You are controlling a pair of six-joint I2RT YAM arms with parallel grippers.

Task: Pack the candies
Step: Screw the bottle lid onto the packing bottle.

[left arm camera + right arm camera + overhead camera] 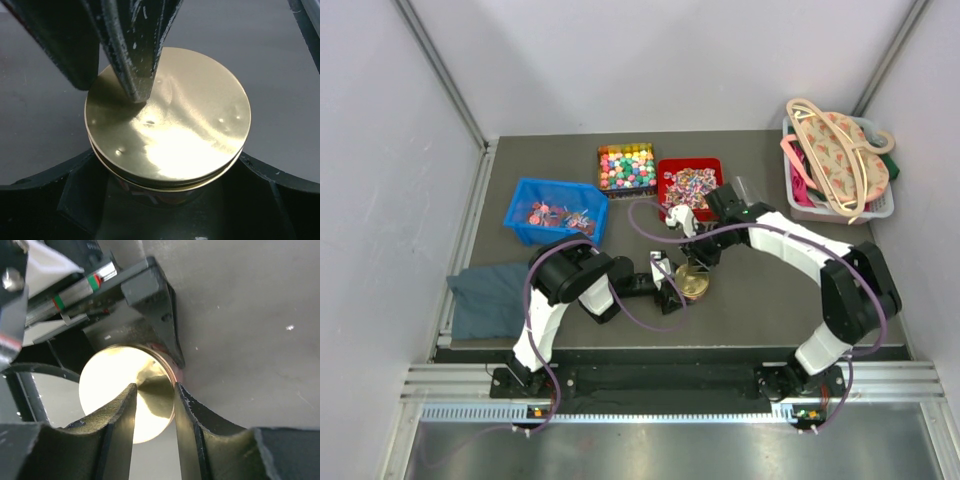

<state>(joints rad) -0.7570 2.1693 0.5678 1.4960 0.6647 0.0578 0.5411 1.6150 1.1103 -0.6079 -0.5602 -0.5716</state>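
Nearest in the top view is the metal rail with both arm bases. Past it, on the dark matte table, the left gripper brackets a small jar capped by a gold lid. The right gripper points down onto that lid. Twist-wrapped candies are heaped in the red bin, with more in the blue bin and bright cube candies beside them, all well apart from the jar. Plenty is unpacked. With the lid on, I judge this a capping step.

Left wrist view: the lid is round, flat, polished brass-coloured metal with glare and small dents. It sits on the jar, with a second ring under the rim. The left jaws stand wide with the jar between them, seemingly clamped. Something reddish shows below the rim, maybe candy, but it is too dark to tell. A scuffed black fingertip of the right gripper touches the lid top.

Right wrist view: the right jaws are narrow with nothing between them, tips over the lid. A left finger, hard black plastic, lies against the jar side.
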